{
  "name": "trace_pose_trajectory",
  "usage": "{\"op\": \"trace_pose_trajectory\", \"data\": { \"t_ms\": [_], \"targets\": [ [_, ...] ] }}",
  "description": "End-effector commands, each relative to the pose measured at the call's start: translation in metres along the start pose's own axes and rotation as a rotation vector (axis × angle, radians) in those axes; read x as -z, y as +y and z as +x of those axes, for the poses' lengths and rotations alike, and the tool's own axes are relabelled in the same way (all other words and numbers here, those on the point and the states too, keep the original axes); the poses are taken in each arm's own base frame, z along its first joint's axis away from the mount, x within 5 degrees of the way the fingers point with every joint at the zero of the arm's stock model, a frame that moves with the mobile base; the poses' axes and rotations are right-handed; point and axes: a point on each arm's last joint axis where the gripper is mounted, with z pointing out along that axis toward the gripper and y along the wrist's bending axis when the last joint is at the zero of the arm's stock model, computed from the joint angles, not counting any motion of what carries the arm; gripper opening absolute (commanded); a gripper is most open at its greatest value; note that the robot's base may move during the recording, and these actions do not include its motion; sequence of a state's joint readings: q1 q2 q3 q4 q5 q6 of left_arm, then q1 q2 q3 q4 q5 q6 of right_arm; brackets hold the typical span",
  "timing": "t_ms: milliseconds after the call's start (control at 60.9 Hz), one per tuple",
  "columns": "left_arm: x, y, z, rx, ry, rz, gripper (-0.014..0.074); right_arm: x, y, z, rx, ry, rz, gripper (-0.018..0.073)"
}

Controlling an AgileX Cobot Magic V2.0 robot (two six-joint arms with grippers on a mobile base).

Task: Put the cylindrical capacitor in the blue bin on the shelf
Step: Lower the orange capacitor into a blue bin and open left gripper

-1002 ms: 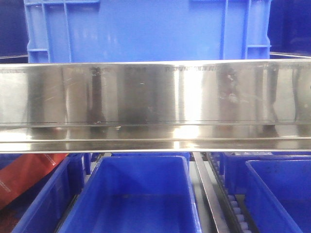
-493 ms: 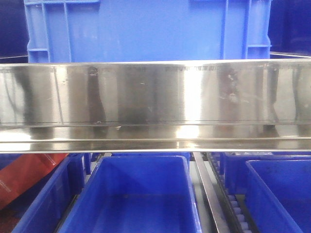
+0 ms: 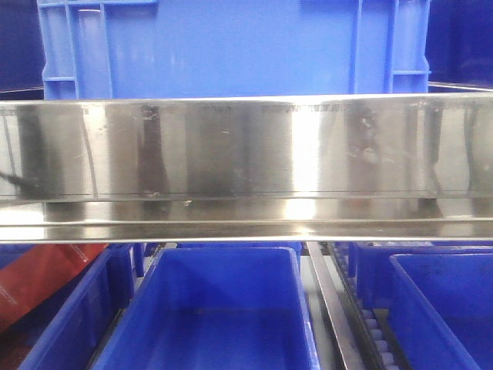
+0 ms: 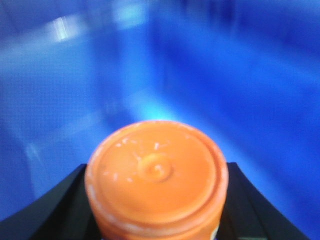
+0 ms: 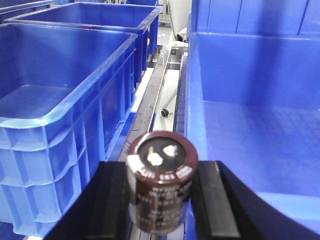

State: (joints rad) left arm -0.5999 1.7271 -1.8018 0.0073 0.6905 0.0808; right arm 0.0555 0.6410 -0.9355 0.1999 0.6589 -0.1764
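While no arm shows in the front view, we go by the wrist cameras.

Left gripper (image 4: 156,169): clamped on an orange-topped cylinder (image 4: 156,176), black fingers (image 4: 55,205) on either side of it.
Under it: blue bin interior (image 4: 240,75). The view is blurred, so we can't say which bin, and probably not what the orange part is either.
Shelf (image 3: 246,146): steel front rail across the middle of the front view, upper crate (image 3: 231,46) above it, lower bin (image 3: 304,308) below.
Right gripper (image 5: 161,170): clenched on the cylindrical capacitor (image 5: 161,187), dark brown sleeve, terminals up.
Capacitor position: held in the air above the steel track (image 5: 152,95) between the left bin (image 5: 60,117) and the right bin (image 5: 250,65), just beside the right bin's rim. It is not over either floor.
Stage, our read: carried, not yet placed.
Risk 1: if we release here, the part lands on the track or in the gap, because it is not past a rim.
Risk 2: a sideways move at this height clips the rim, which could twist the part out of the fingers.
Risk 3: the round, slick sleeve means it may roll on landing.
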Motion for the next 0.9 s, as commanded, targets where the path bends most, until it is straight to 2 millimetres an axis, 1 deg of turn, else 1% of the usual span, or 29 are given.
{"op": "trace_pose_trajectory", "data": {
  "t_ms": [0,33,82,181,213,312,345,411,558,640,690,739,755,788,837,887],
  "targets": [
    [-0.011,-0.002,0.0,-0.007,-0.01,0.004,-0.0066,0.002,0.001,-0.004,-0.001,-0.049,-0.003,-0.0162],
    [-0.015,-0.002,0.002,-0.007,0.0,0.005,-0.0033,0.002,0.001,-0.004,-0.005,-0.052,-0.006,-0.0162],
    [-0.02,-0.003,0.005,-0.002,0.012,0.01,0.0045,0.002,0.001,-0.004,-0.015,-0.054,-0.012,-0.0162],
    [-0.026,-0.003,0.008,-0.002,0.028,0.011,0.0242,0.002,0.002,-0.005,-0.021,-0.055,-0.017,-0.0162],
    [-0.029,-0.003,0.009,-0.002,0.033,0.012,0.0337,0.002,0.002,-0.005,-0.022,-0.055,-0.018,-0.0162],
    [-0.028,-0.003,0.009,-0.002,0.033,0.012,0.0515,0.002,0.002,-0.005,-0.025,-0.056,-0.02,-0.0162],
    [-0.028,-0.003,0.009,-0.002,0.031,0.012,0.0563,0.002,0.002,-0.005,-0.026,-0.056,-0.02,-0.0162],
    [-0.025,-0.003,0.007,-0.002,0.026,0.011,0.0606,0.002,0.002,-0.005,-0.026,-0.056,-0.02,-0.0162],
    [-0.002,-0.002,-0.002,-0.002,-0.002,0.009,0.0573,0.002,0.002,-0.004,-0.025,-0.048,-0.022,-0.0162],
    [0.02,-0.002,-0.008,-0.002,-0.018,0.007,0.0519,0.002,0.002,-0.003,-0.027,-0.041,-0.024,-0.0162],
    [0.033,-0.001,-0.011,-0.001,-0.023,0.007,0.0454,0.002,0.003,-0.003,-0.029,-0.042,-0.026,-0.0162],
    [0.048,-0.001,-0.014,-0.001,-0.03,0.006,0.0357,0.002,0.003,-0.003,-0.029,-0.042,-0.026,-0.0162],
    [0.055,0.0,-0.015,0.0,-0.032,0.004,0.0344,0.002,0.003,-0.003,-0.029,-0.042,-0.026,-0.0162],
    [0.064,0.001,-0.016,0.001,-0.035,0.002,0.029,0.002,0.003,-0.003,-0.028,-0.04,-0.026,-0.0162],
    [0.081,0.004,-0.017,0.0,-0.031,-0.009,0.0183,0.002,0.003,-0.003,-0.028,-0.038,-0.026,-0.0162],
    [0.097,0.007,-0.017,0.002,-0.025,-0.017,0.0097,0.002,0.003,-0.003,-0.028,-0.035,-0.027,-0.0162]
  ]
}}
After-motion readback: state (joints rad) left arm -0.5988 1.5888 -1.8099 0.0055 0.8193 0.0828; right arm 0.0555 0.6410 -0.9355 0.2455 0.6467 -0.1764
